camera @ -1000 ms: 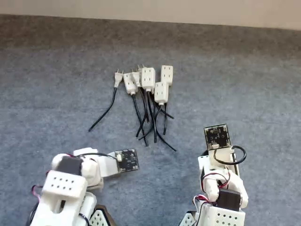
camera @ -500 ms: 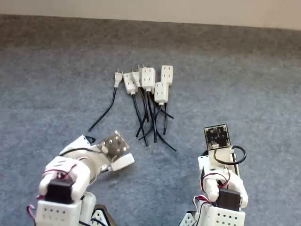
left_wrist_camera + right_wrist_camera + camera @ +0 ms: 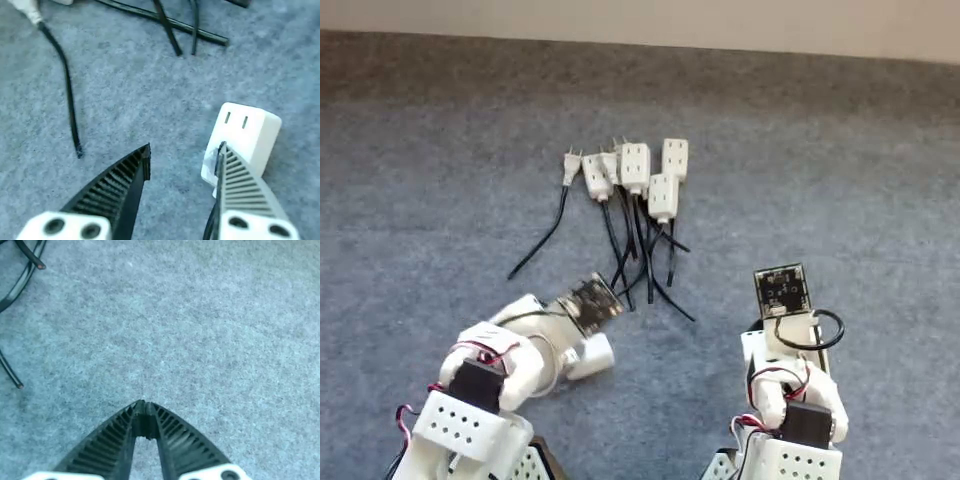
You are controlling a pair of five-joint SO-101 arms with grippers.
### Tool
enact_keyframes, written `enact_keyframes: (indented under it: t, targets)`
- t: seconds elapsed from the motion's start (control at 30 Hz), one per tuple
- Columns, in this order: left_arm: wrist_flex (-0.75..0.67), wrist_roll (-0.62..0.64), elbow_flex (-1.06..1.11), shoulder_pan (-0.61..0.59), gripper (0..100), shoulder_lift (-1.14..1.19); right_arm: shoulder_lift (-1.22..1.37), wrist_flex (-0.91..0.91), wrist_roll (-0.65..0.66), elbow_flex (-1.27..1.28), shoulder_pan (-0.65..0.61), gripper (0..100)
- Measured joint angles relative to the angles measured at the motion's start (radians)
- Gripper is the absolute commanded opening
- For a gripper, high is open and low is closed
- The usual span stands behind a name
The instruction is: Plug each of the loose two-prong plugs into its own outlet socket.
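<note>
The left gripper (image 3: 182, 160) is hanging just above the grey carpet (image 3: 840, 180) with its jaws standing wide apart and nothing between them. One finger (image 3: 235, 190) is overlapping the edge of a white outlet socket (image 3: 247, 137), which is lying outside the gap with its two slots facing up; whether the finger is actually touching it I cannot tell. In the high view this socket (image 3: 590, 355) is sitting in the lower left-centre of the frame, right beside the left arm (image 3: 485, 380) and well apart from the others. The remaining pieces are bunching together in the upper centre: a loose plug (image 3: 572, 166) at the left end of the group, then a socket, two more plugs (image 3: 597, 177) just beside it, and three sockets (image 3: 663, 197) close on their right. Their black cords (image 3: 640, 250) are trailing down toward the arms and crossing one another. The right arm (image 3: 790, 400) is resting at the lower right, and the right gripper (image 3: 145, 412) is pointing at bare carpet with its jaws pressed together on nothing.
</note>
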Motion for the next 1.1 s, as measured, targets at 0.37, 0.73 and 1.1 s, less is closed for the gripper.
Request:
enact_keyframes:
  t: [0.37, 0.73, 1.1]
  targets:
    - [0.052, 0.000, -0.066, 0.043, 23, 0.018, 0.000, 0.000, 0.000, 0.000, 0.000, 0.9]
    - [0.020, 0.005, -0.396, -0.269, 23, 0.032, 0.000, 0.000, 0.000, 0.000, 0.000, 0.9]
    - [-0.408, 0.140, -0.701, -0.324, 23, 0.890, 0.000, 0.000, 0.000, 0.000, 0.000, 0.9]
